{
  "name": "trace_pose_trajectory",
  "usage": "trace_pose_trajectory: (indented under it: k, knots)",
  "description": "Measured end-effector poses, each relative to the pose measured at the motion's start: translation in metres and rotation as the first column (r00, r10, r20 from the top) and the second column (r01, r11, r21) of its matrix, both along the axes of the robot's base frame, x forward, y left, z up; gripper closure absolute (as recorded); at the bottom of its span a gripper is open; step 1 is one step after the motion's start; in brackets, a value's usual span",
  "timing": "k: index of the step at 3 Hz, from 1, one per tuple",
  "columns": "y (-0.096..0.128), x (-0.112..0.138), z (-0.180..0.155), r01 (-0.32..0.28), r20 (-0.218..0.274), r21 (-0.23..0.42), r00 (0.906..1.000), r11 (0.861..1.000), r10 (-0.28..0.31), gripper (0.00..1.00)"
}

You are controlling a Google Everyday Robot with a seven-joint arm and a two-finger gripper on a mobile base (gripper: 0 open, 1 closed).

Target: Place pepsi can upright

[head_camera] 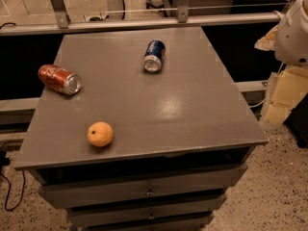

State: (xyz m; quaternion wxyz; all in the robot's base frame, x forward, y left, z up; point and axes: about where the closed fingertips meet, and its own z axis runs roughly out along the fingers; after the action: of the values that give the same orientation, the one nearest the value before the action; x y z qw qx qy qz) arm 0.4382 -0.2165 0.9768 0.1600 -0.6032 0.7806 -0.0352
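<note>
The pepsi can (155,55) is dark blue with a silver end. It lies on its side on the grey cabinet top (192,105), towards the back middle, with its silver end facing the camera. The gripper is in view at the right edge, open. A white part of the robot arm (293,32) shows with it at the upper right edge, beyond the right side of the top and well away from the can.
A red can (59,79) lies on its side at the left. An orange (100,134) sits front left. The cabinet has drawers (149,191) below. A metal rail (144,23) runs behind it. The gripper's yellowish fingers hang to the right.
</note>
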Motion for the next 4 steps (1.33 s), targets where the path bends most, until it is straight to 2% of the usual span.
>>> trace_pose_trajectory:
  k: [2,3,4]
  knots:
    - [0.005,0.007,0.001,-0.013,0.014,0.013,0.9998,1.000,0.013,0.00]
    - [0.028,0.058,-0.005,-0.007,0.048,0.078,0.9988,0.997,0.004,0.00]
    - [0.055,0.120,-0.014,0.039,0.038,0.188,0.9982,0.981,-0.047,0.00]
